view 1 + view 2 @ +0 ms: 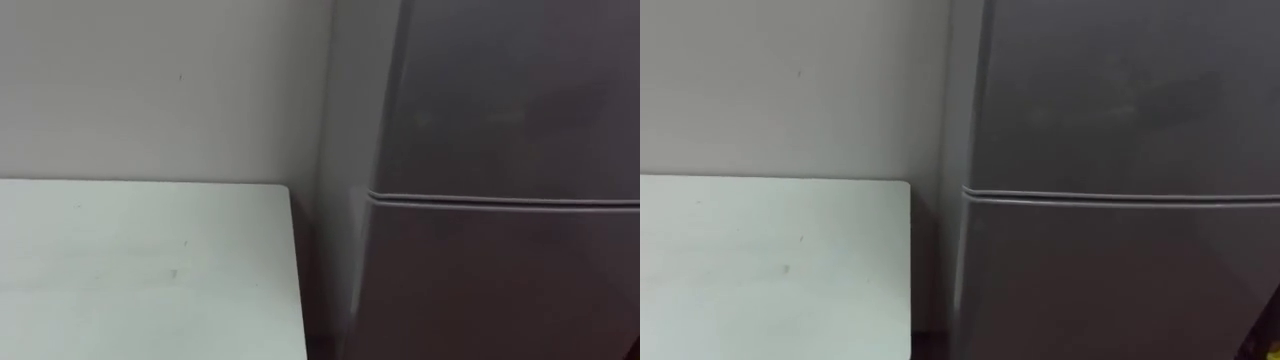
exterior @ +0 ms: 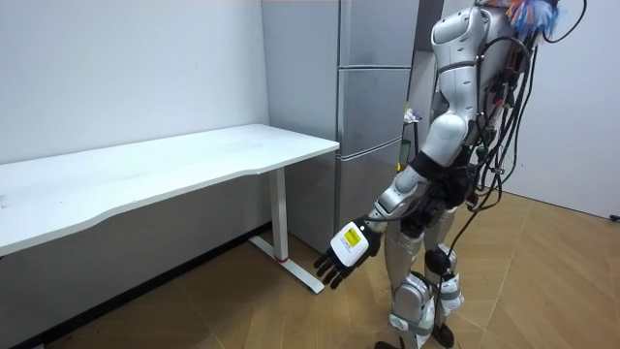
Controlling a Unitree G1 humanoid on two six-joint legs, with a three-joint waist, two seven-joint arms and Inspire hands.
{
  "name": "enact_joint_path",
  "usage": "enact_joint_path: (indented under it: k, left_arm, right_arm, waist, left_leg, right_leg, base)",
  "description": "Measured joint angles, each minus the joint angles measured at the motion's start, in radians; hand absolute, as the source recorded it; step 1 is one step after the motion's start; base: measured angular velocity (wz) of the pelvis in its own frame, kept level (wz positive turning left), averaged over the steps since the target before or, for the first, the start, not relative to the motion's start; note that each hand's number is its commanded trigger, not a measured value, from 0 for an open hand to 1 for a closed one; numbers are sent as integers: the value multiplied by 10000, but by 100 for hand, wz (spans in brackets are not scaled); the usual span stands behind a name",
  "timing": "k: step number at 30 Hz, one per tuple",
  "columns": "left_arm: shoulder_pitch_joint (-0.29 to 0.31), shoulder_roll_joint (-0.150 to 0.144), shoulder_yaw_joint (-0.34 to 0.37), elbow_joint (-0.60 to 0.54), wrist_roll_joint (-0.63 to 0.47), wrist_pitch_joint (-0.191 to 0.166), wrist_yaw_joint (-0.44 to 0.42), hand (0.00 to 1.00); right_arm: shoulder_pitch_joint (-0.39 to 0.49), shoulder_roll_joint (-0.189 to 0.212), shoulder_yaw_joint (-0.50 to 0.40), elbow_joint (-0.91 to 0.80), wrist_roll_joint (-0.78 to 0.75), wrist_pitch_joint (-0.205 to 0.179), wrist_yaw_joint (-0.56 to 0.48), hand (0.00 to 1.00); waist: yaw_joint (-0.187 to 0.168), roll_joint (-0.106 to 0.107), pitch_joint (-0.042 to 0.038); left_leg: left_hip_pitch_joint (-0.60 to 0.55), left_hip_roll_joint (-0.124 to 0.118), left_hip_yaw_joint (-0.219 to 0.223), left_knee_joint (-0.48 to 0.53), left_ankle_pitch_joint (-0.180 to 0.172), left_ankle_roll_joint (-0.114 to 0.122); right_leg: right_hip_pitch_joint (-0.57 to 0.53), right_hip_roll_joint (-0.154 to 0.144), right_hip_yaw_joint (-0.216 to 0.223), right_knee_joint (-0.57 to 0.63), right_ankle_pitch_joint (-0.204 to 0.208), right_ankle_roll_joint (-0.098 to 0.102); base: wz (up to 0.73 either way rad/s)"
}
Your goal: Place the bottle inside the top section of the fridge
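While the robot stands upright on the wood floor (image 2: 542, 281) close in front of the grey fridge (image 1: 500, 100), its head camera looks straight at the fridge front. The white bench (image 1: 140, 260) is off to its left.

- Fridge: upper door (image 1: 1120, 90) and lower door (image 1: 1110, 290) both sit flush. The horizontal seam (image 1: 500, 200) between them runs unbroken across the front, so both are closed.
- Bench: its right edge stops just short of the fridge side, with a narrow dark gap between. The far edge is against the pale wall (image 1: 150, 80).
- left hand (image 2: 347, 247): hangs low beside the thigh on the room view's left, below bench-top height. The fingers are straight and spread, pointing down toward the floor, and it is holding nothing.
- bottle: can't tell where it is. It is not in the left hand.
- A small pale shape (image 2: 412, 116) shows at the fridge's edge at about the robot's chest height. It is too small to tell what it is.
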Motion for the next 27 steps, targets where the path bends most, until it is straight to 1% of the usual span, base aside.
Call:
enact_joint_path:
  k: [2, 4, 5, 6, 7, 8, 9, 10, 12, 14, 15, 16, 18, 19, 20, 21, 22, 23, 25, 27]
  left_arm:
    - [-83, -3, 1, -11, 16, 3, 8, 0]
    - [-108, -11, -6, -11, -1, 3, 12, 0]
    - [-110, -24, -11, -11, -25, 3, 18, 0]
    - [-93, -50, -7, -7, -180, 1, 37, 0]
    - [-86, -60, -13, -4, -213, 1, 39, 0]
    - [-88, -80, -20, -4, -367, 1, 40, 0]
    - [-86, -105, -20, -5, -417, 1, 39, 0]
    - [-94, -117, -19, -10, -516, 1, 39, 0]
    - [-112, -171, -18, -90, -764, 2, 36, 0]
    - [-88, -201, -33, -94, -780, 3, 24, 0]
    - [-96, -238, -45, -83, -827, 3, 25, 0]
    - [-96, -260, -45, -70, -953, 3, 26, 0]
    - [-99, -354, -98, 33, -1344, 3, 25, 0]
    - [-60, -373, -113, 41, -1436, 3, 25, 0]
    - [-25, -407, -156, 56, -1486, -5, 26, 0]
    - [-61, -437, -209, 208, -1515, -27, 27, 0]
    - [-96, -464, -215, 314, -1519, -28, 27, 0]
    - [-113, -547, -218, 418, -1531, -35, 35, 0]
    - [-131, -651, -336, 523, -1584, -68, 98, 0]
    - [-136, -738, -551, 830, -1745, -200, 188, 0]
  right_arm:
    - [323, 127, 0, 481, 465, 0, 4, 0]
    - [609, 390, -45, 894, 926, 1, 13, 0]
    - [736, 629, -84, 1117, 1207, -3, -17, 0]
    - [822, 909, -151, 1448, 1424, -12, -6, 0]
    - [881, 1079, -178, 1542, 1606, -12, -47, 0]
    - [1104, 1403, -165, 1553, 1960, -9, -123, 0]
    - [1272, 1717, -165, 1560, 2355, -6, -170, 0]
    - [1334, 1850, -165, 1602, 2507, -6, -185, 0]
    - [1544, 2314, -152, 1930, 3131, -6, -177, 0]
    - [1664, 2563, -116, 2303, 3466, 1, -131, 0]
    - [1738, 2739, 25, 2486, 3448, -28, -104, 0]
    - [1797, 2797, 162, 2643, 3449, -38, -63, 0]
    - [2068, 3187, 601, 3029, 3430, -28, 54, 0]
    - [2145, 3323, 681, 3083, 3368, -21, 149, 0]
    - [2297, 3594, 839, 3172, 3086, -12, 323, 0]
    - [2347, 3757, 1099, 3432, 2533, -10, 472, 0]
    - [2355, 3840, 1162, 3540, 2338, -2, 560, 0]
    - [2365, 3971, 1301, 3765, 2066, -5, 721, 0]
    - [2421, 3993, 1833, 4402, 1552, 5, 1032, 0]
    - [2421, 4028, 2517, 5043, 948, 13, 1471, 0]
  waist:
    - [18, 47, 10]
    - [3, 105, 7]
    - [4, 170, -4]
    - [11, 250, -34]
    - [23, 291, -50]
    - [4, 354, -55]
    - [-9, 433, -44]
    - [-14, 466, -43]
    - [-36, 519, -32]
    - [-41, 526, -28]
    - [-39, 566, -11]
    - [-44, 564, -11]
    - [-33, 604, -5]
    - [-34, 621, -2]
    - [-31, 644, 0]
    - [-10, 709, 2]
    - [-11, 738, -2]
    - [-35, 832, 2]
    - [-34, 891, -12]
    - [44, 1010, 11]
  left_leg:
    - [-13, 5, 36, -36, -5, -7]
    - [-34, 2, 69, -72, -6, -7]
    - [-34, 2, 123, -105, -7, -7]
    - [-29, 5, 188, -144, -7, -8]
    - [-26, 3, 197, -156, -9, -9]
    - [-10, -2, 214, -185, -9, -10]
    - [0, 1, 251, -201, -9, -10]
    - [3, 2, 253, -202, -9, -10]
    - [56, 0, 258, -230, -10, -13]
    - [98, -10, 273, -274, -13, -18]
    - [123, -15, 289, -278, -32, -23]
    - [126, -17, 289, -279, -35, -23]
    - [161, -18, 284, -282, -44, -24]
    - [171, -17, 284, -287, -44, -24]
    - [174, -15, 286, -288, -45, -27]
    - [168, -15, 287, -291, -48, -31]
    - [169, -18, 287, -296, -49, -30]
    - [179, -18, 285, -305, -54, -29]
    - [263, -17, 352, -355, -58, -30]
    - [333, -14, 480, -399, -75, -43]
  right_leg:
    - [-18, 13, 68, -14, 0, 0]
    - [-57, 14, 148, -18, -6, 5]
    - [-106, 17, 202, -12, -11, 8]
    - [-133, 28, 239, 11, -10, 8]
    - [-134, 30, 236, 18, -10, 8]
    - [-143, 29, 239, 26, -11, 10]
    - [-153, 29, 243, 27, -11, 10]
    - [-154, 28, 237, 30, -11, 9]
    - [-148, 19, 233, 45, -36, 8]
    - [-144, 8, 263, 50, -92, 13]
    - [-135, 1, 282, 64, -124, 23]
    - [-135, -2, 283, 72, -134, 24]
    - [-149, -3, 310, 80, -145, 25]
    - [-144, 1, 331, 73, -144, 24]
    - [-142, 6, 347, 71, -144, 23]
    - [-148, 8, 338, 60, -143, 23]
    - [-155, 7, 344, 60, -143, 23]
    - [-168, 8, 363, 52, -143, 24]
    - [-156, 14, 461, 76, -151, 28]
    - [-171, 4, 519, 208, -223, 27]
  base:
    - [-3]
    - [-8]
    - [-14]
    - [-14]
    - [-9]
    - [-6]
    - [-5]
    - [-4]
    - [0]
    - [-2]
    - [-4]
    - [0]
    - [0]
    - [0]
    - [0]
    - [0]
    - [-4]
    - [-6]
    - [-10]
    - [-12]
